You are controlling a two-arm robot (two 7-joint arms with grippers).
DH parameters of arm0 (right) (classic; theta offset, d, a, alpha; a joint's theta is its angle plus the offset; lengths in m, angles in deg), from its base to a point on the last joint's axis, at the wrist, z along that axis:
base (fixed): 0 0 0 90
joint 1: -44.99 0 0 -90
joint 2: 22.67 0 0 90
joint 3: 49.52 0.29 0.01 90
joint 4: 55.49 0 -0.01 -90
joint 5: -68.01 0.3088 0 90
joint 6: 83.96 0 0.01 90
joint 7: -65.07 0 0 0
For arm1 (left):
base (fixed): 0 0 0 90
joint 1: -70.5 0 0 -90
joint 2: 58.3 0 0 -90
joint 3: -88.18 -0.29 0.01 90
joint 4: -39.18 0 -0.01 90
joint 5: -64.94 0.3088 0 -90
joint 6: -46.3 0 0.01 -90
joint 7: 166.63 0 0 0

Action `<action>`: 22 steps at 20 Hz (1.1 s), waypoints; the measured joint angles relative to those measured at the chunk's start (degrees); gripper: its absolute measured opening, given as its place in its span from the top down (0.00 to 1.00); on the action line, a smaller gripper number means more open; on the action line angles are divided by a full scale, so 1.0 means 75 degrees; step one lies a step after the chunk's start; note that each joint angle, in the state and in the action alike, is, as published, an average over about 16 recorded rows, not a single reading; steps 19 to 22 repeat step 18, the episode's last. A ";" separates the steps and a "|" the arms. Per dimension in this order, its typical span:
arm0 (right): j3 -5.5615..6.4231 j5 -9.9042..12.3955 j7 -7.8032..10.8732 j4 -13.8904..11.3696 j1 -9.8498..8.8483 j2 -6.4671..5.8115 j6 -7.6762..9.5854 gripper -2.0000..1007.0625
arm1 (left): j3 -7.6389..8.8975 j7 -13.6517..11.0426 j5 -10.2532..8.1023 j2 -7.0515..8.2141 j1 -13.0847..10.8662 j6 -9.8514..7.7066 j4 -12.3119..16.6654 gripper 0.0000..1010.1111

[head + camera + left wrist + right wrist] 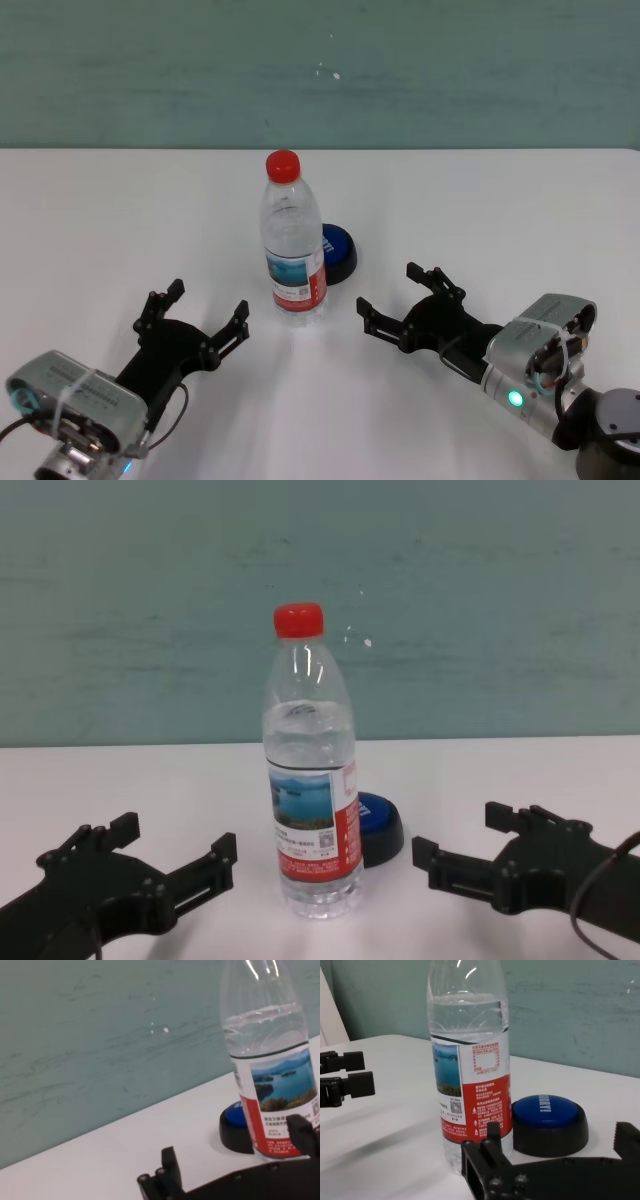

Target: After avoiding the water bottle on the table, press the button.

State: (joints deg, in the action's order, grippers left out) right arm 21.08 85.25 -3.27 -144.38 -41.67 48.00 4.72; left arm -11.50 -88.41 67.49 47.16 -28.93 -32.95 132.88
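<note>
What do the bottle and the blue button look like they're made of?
The water bottle looks like thin clear plastic: you see water and ribbing through its wall, with a glossy printed label and an opaque red cap. The button seems to be hard moulded plastic, its blue dome smooth with a slight sheen, its black base duller. Neither can be confirmed by look alone.
</note>
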 joint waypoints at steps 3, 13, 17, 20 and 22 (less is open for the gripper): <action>0.0004 -0.0004 -0.0008 -0.0004 -0.0006 0.0001 -0.0004 0.00 | 0.0000 0.0000 0.0000 0.0000 0.0000 0.0000 0.0000 0.01; 0.0009 -0.0010 -0.0019 -0.0010 -0.0014 0.0002 -0.0011 0.00 | 0.0000 0.0000 0.0000 0.0000 0.0000 0.0000 0.0000 0.01; 0.0009 -0.0012 -0.0020 -0.0012 -0.0015 0.0002 -0.0012 0.00 | 0.0000 0.0000 0.0000 0.0000 0.0000 0.0000 0.0000 0.01; 0.0009 -0.0012 -0.0021 -0.0012 -0.0015 0.0002 -0.0012 0.00 | 0.0000 0.0000 0.0000 0.0000 0.0000 0.0000 0.0000 0.01; 0.0009 -0.0012 -0.0021 -0.0012 -0.0015 0.0002 -0.0012 0.00 | 0.0000 0.0000 0.0000 0.0000 0.0000 0.0000 0.0000 0.01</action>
